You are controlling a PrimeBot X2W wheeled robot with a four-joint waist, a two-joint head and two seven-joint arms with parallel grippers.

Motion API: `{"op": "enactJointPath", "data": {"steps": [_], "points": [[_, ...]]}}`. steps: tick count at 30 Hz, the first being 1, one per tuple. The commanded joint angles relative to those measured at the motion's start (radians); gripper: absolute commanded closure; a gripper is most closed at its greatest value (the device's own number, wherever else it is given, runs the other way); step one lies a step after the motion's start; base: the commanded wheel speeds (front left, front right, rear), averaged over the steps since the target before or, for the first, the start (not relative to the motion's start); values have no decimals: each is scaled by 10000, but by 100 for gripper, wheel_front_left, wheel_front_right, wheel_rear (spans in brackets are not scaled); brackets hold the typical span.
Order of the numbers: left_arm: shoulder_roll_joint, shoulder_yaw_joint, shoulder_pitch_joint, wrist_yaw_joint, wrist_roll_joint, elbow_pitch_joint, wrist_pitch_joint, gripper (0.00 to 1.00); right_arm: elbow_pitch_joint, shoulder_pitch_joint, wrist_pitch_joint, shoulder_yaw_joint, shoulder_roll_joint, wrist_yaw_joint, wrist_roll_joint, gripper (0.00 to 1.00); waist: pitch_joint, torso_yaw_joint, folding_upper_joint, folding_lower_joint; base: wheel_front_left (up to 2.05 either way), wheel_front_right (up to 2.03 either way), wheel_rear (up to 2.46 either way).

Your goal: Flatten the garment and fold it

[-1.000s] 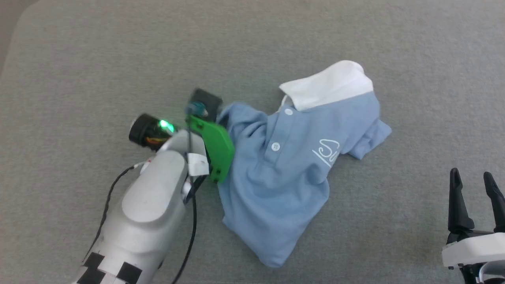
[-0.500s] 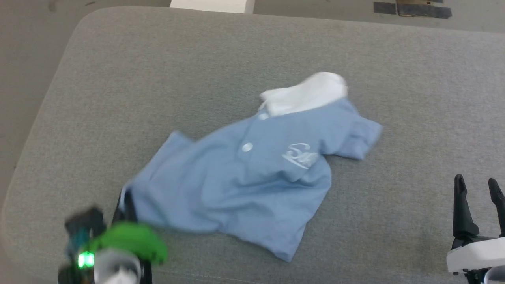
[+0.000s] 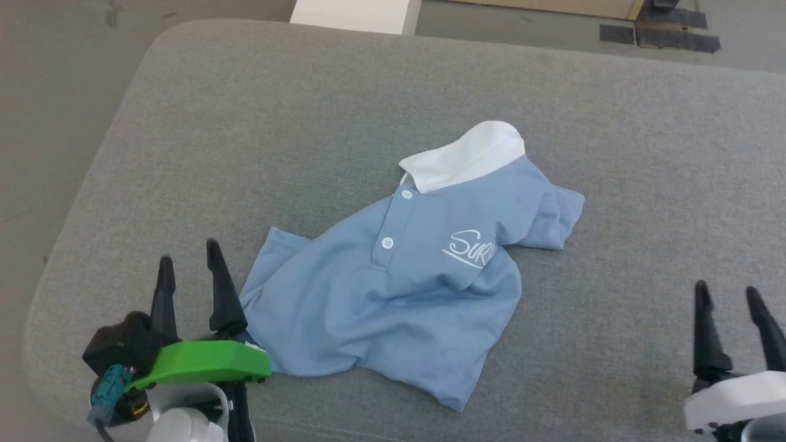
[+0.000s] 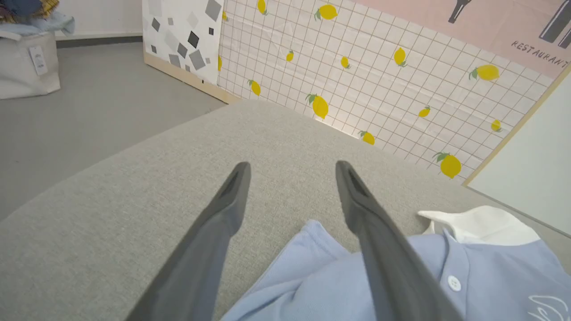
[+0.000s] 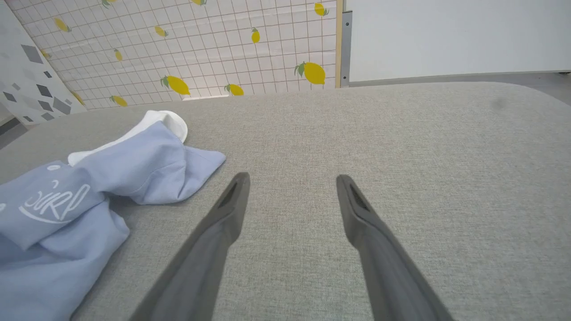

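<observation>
The light blue polo shirt point(image 3: 393, 288) lies crumpled and partly spread on the grey cushioned surface point(image 3: 276, 135), white collar point(image 3: 463, 156) toward the far side, white logo point(image 3: 470, 248) facing up. Its left sleeve edge lies just right of my left gripper point(image 3: 187, 261), which stands open at the lower left with nothing between its fingers. In the left wrist view the shirt point(image 4: 312, 285) lies under the right finger point(image 4: 379, 249) of the open gripper point(image 4: 292, 167). My right gripper point(image 3: 724, 291) is open at the lower right, well clear of the shirt point(image 5: 67, 209), and empty point(image 5: 292, 176).
The grey surface's rounded left edge point(image 3: 73, 202) drops to the floor. A white box point(image 3: 356, 15) and dark floor patches point(image 3: 663, 37) lie beyond the far edge. A lemon-patterned tiled panel point(image 4: 379, 67) stands behind, with a white bin point(image 4: 26, 62) on the floor.
The left gripper pulled the shirt's left side out toward the near left, let go and now stands open beside it. The head camera tilted, shifting the whole view. The right gripper moved a little.
</observation>
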Motion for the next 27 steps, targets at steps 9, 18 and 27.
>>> {"op": "enactJointPath", "data": {"steps": [9, 18, 27], "points": [[-505, 6, 903, -182, 1095, -776, -89, 0, -201, -2328, 3466, 1687, -691, -13, -319, 0, 26, 132, -1, 0, 0, 0, 0], [-526, -853, 544, 49, 1344, -789, -90, 0, 1409, -4343, 6669, 3251, -2556, -13, 705, 0, 604, 892, -1, 0, 0, 0, 0], [-527, -1372, 180, 121, 1403, -662, -91, 0, 3369, -5467, 7127, 4456, -2950, -13, 900, 5, 1036, 1529, -1, 0, 0, 0, 0]]}}
